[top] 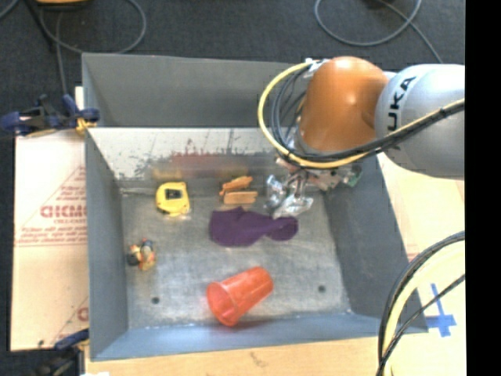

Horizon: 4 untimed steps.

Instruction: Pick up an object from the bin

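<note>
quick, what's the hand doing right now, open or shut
Hand: open or shut cannot be told; it sits just behind the right end of the purple cloth-like thing.

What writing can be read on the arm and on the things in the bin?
"UKA": on the arm's grey casing, beside the orange cover.
On the yellow tape measure: markings too small to read.
On the orange cup and the purple cloth: no writing seen.
</note>
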{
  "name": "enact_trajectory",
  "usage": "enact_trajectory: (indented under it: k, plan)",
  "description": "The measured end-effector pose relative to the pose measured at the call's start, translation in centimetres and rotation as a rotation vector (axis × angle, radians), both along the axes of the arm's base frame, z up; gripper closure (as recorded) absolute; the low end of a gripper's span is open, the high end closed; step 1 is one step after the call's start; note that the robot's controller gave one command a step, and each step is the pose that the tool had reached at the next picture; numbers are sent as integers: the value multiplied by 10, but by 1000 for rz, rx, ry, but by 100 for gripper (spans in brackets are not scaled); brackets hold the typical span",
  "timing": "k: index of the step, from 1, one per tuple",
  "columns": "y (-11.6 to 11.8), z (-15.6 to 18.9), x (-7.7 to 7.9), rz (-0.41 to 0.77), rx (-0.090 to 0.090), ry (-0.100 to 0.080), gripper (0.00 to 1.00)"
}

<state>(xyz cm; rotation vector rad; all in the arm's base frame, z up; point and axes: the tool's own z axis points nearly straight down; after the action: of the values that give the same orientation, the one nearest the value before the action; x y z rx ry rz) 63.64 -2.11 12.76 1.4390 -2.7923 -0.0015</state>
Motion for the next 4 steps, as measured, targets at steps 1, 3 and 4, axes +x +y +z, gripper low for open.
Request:
enact_trajectory:
  k: [1,3,4]
  plan:
    - [-22,14,-6,603,-1,-6,0]
    - [46,-47,23,912,-12,-18,100]
    - [46,-47,23,911,-11,-18,100]
